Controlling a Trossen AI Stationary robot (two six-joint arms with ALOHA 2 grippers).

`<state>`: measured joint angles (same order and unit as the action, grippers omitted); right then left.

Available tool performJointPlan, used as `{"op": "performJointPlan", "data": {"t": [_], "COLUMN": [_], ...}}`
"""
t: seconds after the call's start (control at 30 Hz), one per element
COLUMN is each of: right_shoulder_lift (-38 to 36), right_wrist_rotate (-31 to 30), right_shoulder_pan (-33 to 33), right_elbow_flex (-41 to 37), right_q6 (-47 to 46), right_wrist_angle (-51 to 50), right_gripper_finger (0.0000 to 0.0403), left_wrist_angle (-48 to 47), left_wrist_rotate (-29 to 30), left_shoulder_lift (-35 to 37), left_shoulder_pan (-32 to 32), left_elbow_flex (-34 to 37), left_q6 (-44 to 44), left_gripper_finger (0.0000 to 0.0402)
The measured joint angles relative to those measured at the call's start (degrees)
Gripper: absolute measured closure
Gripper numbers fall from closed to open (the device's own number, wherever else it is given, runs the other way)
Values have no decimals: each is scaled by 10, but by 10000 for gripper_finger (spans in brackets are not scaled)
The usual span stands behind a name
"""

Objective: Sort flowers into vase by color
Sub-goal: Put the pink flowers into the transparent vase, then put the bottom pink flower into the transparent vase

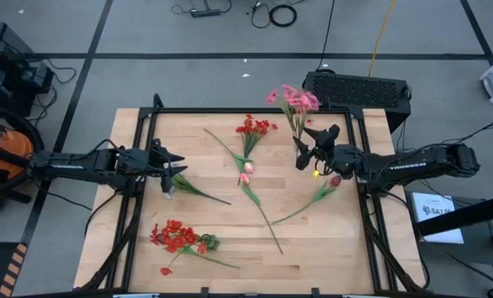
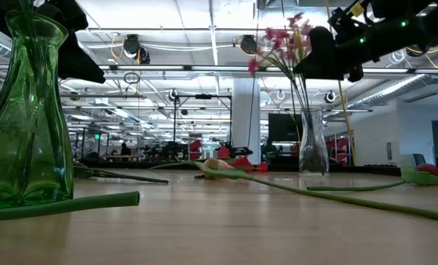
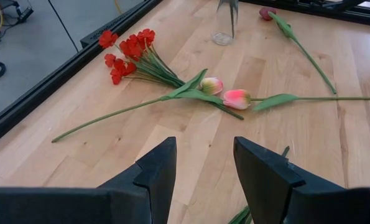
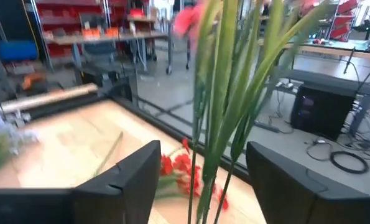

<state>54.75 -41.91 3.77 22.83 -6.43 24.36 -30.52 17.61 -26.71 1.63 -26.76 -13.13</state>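
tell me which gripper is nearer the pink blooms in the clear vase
Right. The right gripper stands open right beside the pink blooms; the left gripper waits open across the table.

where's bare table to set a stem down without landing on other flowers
Free: the near right corner of the table, past the long tulip stem, and the far left corner beyond the left gripper. Crowded: the middle, where the red cluster and pink tulips cross, and the near left, taken by the red bunch.
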Motion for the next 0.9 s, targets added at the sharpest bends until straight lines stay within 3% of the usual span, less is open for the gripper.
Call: {"op": "performJointPlan", "data": {"t": [0.17, 0.43, 0.63, 0.73, 0.9], "right_shoulder_lift": [-30, -82, -110, -119, -123], "right_wrist_rotate": [0, 0, 4, 45, 170], "right_shoulder_pan": [0, -1, -1, -1, -1], "right_elbow_flex": [71, 184, 242, 257, 262], "right_q6": [-15, -23, -136, -250, -392], "right_wrist_angle": [-152, -331, -473, -544, -639], "right_gripper_finger": [159, 167, 185, 195, 214], "left_wrist_angle": [0, 0, 0, 0, 0], "left_wrist_rotate": [0, 0, 0, 0, 10], "left_shoulder_lift": [0, 0, 0, 0, 0], "left_shoulder_pan": [0, 0, 0, 0, 0], "left_elbow_flex": [0, 0, 0, 0, 0], "left_q6": [0, 0, -1, -32, -63], "left_gripper_finger": [233, 233, 233, 233, 233]}}
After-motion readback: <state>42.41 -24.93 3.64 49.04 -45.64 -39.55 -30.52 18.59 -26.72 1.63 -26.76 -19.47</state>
